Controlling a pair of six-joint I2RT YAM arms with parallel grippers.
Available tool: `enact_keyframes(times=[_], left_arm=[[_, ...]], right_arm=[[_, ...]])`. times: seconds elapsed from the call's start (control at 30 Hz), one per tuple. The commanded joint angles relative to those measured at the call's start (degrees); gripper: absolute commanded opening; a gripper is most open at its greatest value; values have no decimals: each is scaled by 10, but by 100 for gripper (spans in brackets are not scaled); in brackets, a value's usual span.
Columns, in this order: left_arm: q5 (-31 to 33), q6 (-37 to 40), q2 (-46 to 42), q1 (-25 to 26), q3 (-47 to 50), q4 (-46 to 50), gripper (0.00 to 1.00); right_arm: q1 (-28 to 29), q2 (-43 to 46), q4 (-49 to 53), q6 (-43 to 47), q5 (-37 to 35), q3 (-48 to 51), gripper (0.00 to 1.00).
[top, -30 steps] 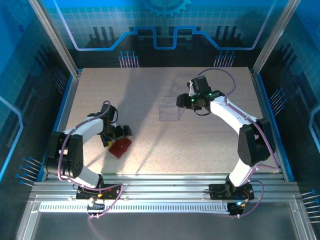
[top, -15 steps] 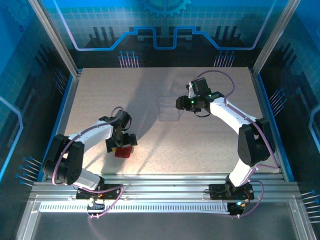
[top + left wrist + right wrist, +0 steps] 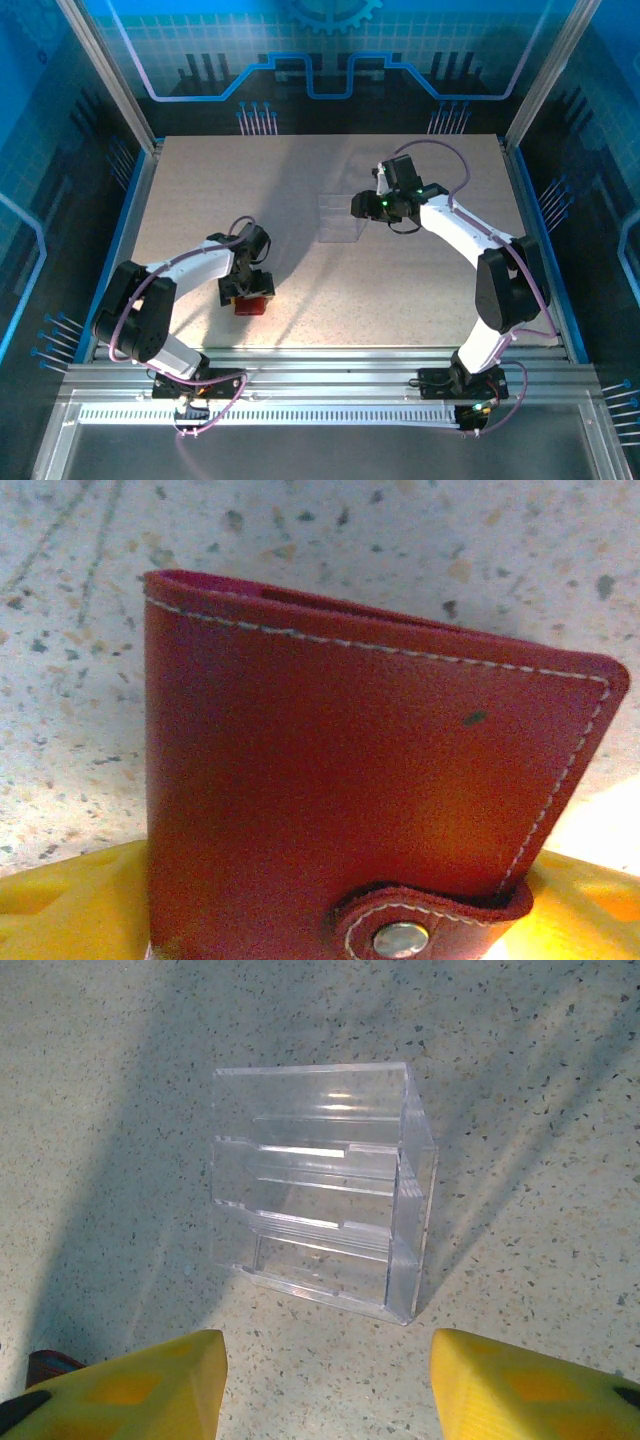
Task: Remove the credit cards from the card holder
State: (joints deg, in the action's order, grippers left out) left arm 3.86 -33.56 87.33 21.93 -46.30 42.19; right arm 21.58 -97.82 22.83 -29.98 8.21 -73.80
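Close to the near edge of the surface (image 3: 420, 290), left of its middle, the left gripper (image 3: 247, 288) stands over the card holder (image 3: 350, 760) with one finger on each side of it. Whether they clamp it, I cannot tell. The holder is folded shut and its strap (image 3: 400, 935) is snapped. I think the grip must be firm and leave the strap free for the other arm. Near the middle of the surface, the right gripper (image 3: 328, 1350) hovers empty, fingers apart, before the clear stand (image 3: 320, 1220). I count one holder and one stand. The credit cards are hidden, so I cannot count them.
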Motion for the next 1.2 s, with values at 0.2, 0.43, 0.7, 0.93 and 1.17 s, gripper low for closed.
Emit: enact_keyframes(times=[0.2,0.43,0.7,0.93,1.17], left_arm=[[0,-30,7,58,-76,30,84],[-1,-58,60,126,-153,27,84],[-16,-69,173,202,-265,28,84],[-3,-77,203,229,-309,44,85],[32,-90,141,201,-268,44,90]], right_arm=[[-12,-2,-3,4,9,12,58],[-21,6,-9,5,14,27,59],[-37,25,-15,9,19,50,59],[-53,42,-11,16,26,66,59],[-45,46,-3,10,49,71,56]])
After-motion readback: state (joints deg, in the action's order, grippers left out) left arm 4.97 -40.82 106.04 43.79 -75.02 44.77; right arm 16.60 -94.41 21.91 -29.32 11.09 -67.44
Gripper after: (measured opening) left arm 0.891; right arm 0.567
